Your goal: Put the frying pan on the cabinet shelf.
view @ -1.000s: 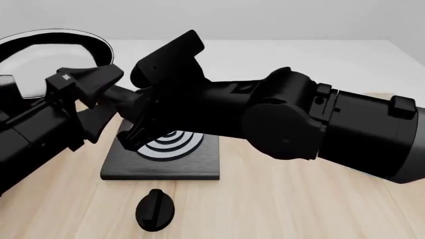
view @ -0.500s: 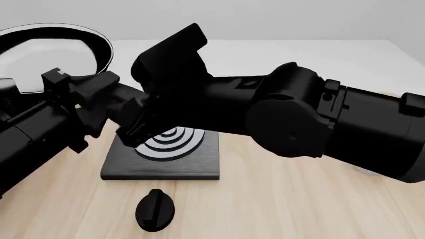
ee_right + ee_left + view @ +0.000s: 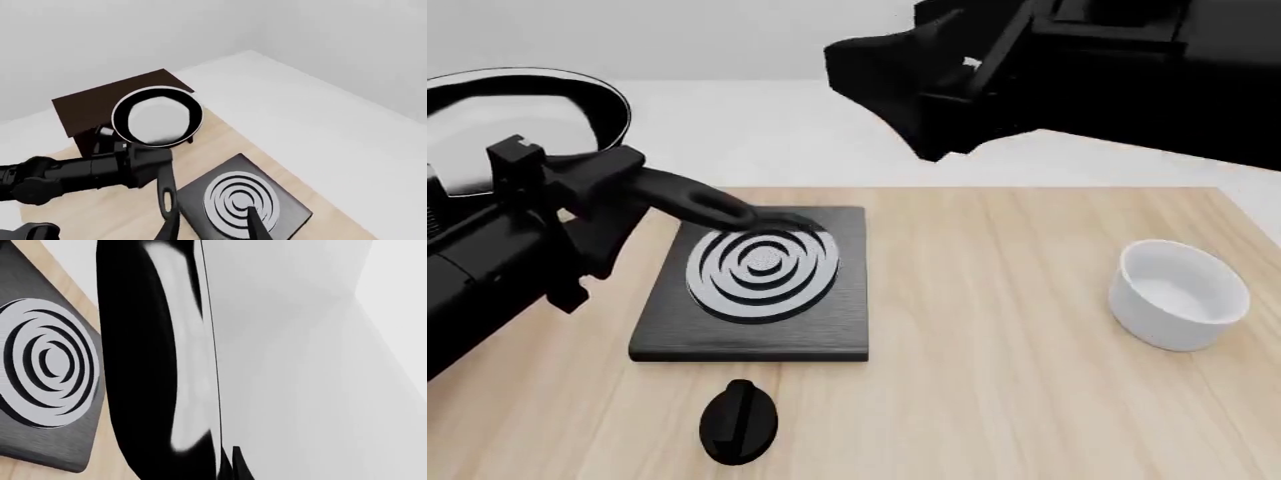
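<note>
Frying pan (image 3: 157, 116): held aloft at 10 o'clock of the table in the front view, bowl tilted so the glossy pale inside faces the camera; its rim overlaps the cabinet's near edge as the right wrist view shows it.
Pan handle (image 3: 694, 203): long and black, running from the left gripper out over the far left corner of the stove plate.
Left gripper (image 3: 574, 195): pinching the pan handle near the bowl, jaws pressed on it; arm enters from 8 o'clock.
Cabinet shelf (image 3: 93, 102): dark brown flat top beyond and beside the pan in the right wrist view; its far and side edges are uncovered, the near edge partly hidden by the pan.
Stove plate (image 3: 757, 283): black square with grey rings, lying flat at table centre-left; all four edges on the wood.
Knob (image 3: 738, 422): small, black, at 6 o'clock of the stove plate, apart from it.
White bowl (image 3: 1178, 293): at 3 o'clock, near the table's right edge, open wood all round it.
Table (image 3: 1001, 380): pale wood; wide bare stretch between stove plate and bowl.
Right gripper (image 3: 901, 75): raised high at 1 o'clock, clear of the table; whether the jaws are spread I cannot tell.
</note>
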Motion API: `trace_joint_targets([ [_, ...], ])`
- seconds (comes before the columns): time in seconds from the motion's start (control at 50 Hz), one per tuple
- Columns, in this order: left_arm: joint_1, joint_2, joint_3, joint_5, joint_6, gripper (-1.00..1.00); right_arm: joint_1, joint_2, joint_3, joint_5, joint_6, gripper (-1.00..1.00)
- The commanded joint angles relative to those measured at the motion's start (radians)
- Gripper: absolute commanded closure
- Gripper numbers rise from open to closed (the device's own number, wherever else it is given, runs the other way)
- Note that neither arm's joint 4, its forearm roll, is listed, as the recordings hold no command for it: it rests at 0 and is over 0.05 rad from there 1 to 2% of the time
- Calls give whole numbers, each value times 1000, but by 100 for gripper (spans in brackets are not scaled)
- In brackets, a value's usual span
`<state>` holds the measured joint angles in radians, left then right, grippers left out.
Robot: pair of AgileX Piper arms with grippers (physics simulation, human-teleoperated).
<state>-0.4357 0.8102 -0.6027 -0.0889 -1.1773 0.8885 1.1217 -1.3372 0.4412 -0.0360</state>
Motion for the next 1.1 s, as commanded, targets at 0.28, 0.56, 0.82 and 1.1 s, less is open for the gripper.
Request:
trace_joint_targets([
  [0.28, 120, -39, -18, -16, -23, 100, -281, -408, 209, 128, 16, -100],
  [0.56, 171, -2, -90, 13, 13, 100, -254, -422, 230, 121, 37, -100],
  [0.82, 273, 39, -87, -25, -4, 100, -292, -514, 261, 199, 18, -100],
  [1.1, 326, 108, -150, -58, -46, 100, -324, -535, 254, 218, 32, -100],
])
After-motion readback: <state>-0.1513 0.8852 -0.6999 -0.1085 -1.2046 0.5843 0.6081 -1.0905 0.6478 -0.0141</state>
